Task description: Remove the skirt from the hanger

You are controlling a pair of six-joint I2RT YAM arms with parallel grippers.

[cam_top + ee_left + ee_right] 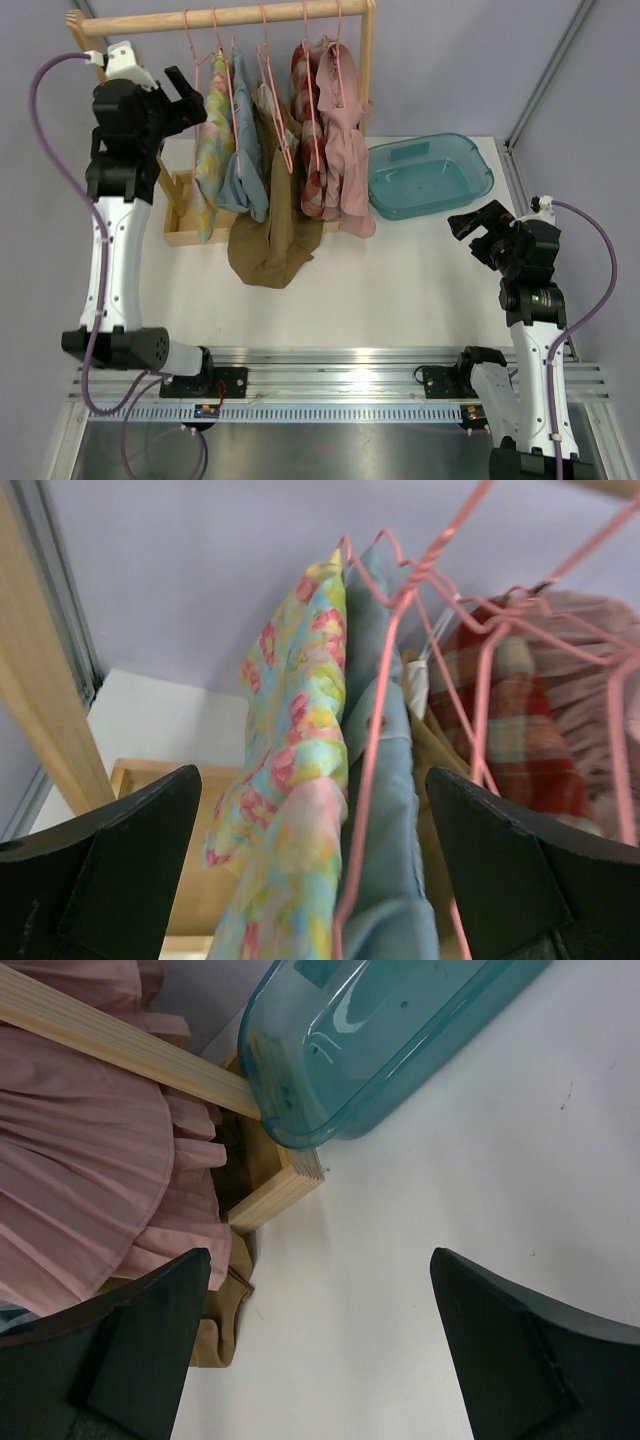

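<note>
**Both grippers spread, skirt on the rail**

A wooden clothes rack (366, 70) stands at the far left of the white table (400, 290). Five garments hang from pink wire hangers (268, 60) on its rail (230, 18).

From left to right they are a floral garment (212, 160), a light blue one (245, 150), a long tan one (270, 240) whose hem reaches the table, a red plaid one (312, 170), and the pink pleated skirt (350, 150). The skirt hangs at the right end of the rail, beside the rack's right post.

The left gripper (190, 97) is raised to rail height just left of the floral garment, its fingers spread wide and holding nothing.

The right gripper (472, 235) is well above the table, near the teal plastic tub (430, 175) that sits right of the rack. Its fingers are also spread wide and empty, well apart from the skirt.
</note>
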